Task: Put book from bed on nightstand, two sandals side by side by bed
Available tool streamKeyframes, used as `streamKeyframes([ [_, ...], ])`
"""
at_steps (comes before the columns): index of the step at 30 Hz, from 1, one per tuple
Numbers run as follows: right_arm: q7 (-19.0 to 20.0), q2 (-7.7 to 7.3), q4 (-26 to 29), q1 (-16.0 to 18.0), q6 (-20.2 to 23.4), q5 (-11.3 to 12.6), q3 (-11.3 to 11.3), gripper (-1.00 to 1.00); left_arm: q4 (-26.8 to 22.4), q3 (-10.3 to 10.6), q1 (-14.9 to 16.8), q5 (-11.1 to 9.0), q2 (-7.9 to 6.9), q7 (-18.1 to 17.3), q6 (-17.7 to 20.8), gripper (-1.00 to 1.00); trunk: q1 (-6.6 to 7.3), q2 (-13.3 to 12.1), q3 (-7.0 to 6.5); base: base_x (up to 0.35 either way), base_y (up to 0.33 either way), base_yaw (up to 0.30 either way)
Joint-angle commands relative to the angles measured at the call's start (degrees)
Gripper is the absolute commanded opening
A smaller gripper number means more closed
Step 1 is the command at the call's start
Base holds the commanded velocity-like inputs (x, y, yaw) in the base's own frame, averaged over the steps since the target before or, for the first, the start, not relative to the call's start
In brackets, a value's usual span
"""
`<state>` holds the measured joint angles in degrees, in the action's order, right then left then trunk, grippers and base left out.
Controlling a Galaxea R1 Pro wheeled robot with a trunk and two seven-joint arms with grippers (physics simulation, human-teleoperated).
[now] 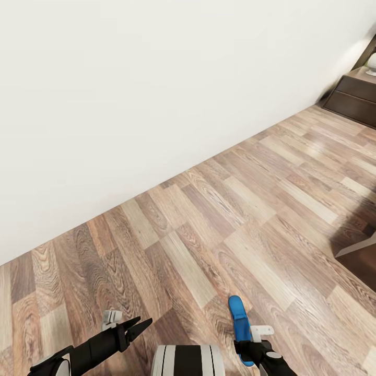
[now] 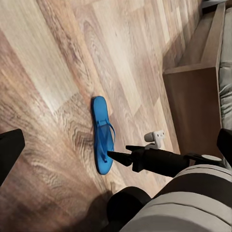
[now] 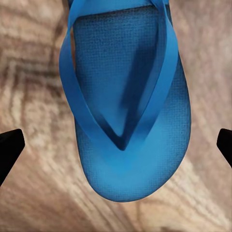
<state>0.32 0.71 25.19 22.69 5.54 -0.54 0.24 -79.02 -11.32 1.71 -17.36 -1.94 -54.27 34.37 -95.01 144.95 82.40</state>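
One bright blue sandal (image 1: 239, 319) lies flat on the wood floor just in front of my base. My right gripper (image 1: 249, 347) hangs open right over its toe end. In the right wrist view the sandal (image 3: 126, 111) sits between the two black fingertips (image 3: 9, 151), which are wide apart. From the left wrist view the sandal (image 2: 103, 135) lies a little way from the bed's dark frame (image 2: 191, 104). My left gripper (image 1: 139, 326) floats open above the bare floor to the left, holding nothing. A dark nightstand (image 1: 357, 93) stands against the far wall. The book is out of view.
A white wall (image 1: 130, 104) runs diagonally across the left and back. The bed's corner (image 1: 359, 249) juts in at the right edge. Open plank floor (image 1: 250, 209) stretches between me and the nightstand.
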Motion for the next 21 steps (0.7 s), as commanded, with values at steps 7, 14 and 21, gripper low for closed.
streamKeyframes([
  [7, 0.03, 0.0, 0.13, -0.01, 0.35, -0.05, 0.02, 1.0, 0.0, -0.02, 0.04, -0.31, -0.13, -0.16, 0.48, 1.0, 0.01, 0.01, 0.03, 0.0, 0.0, 0.0],
  [14, 0.03, 0.0, 0.26, -0.01, 0.35, 0.01, 0.02, 1.0, -0.04, -0.13, 0.0, -0.52, -0.36, -0.44, 0.67, 1.0, 0.01, 0.01, 0.03, 0.0, 0.0, 0.0],
  [21, 0.05, 0.0, 0.38, -0.01, 0.35, 0.01, 0.02, 1.0, -0.24, -0.57, 0.01, -5.97, -3.59, -0.72, 0.9, 1.0, 0.01, 0.01, 0.03, 0.0, 0.0, 0.0],
])
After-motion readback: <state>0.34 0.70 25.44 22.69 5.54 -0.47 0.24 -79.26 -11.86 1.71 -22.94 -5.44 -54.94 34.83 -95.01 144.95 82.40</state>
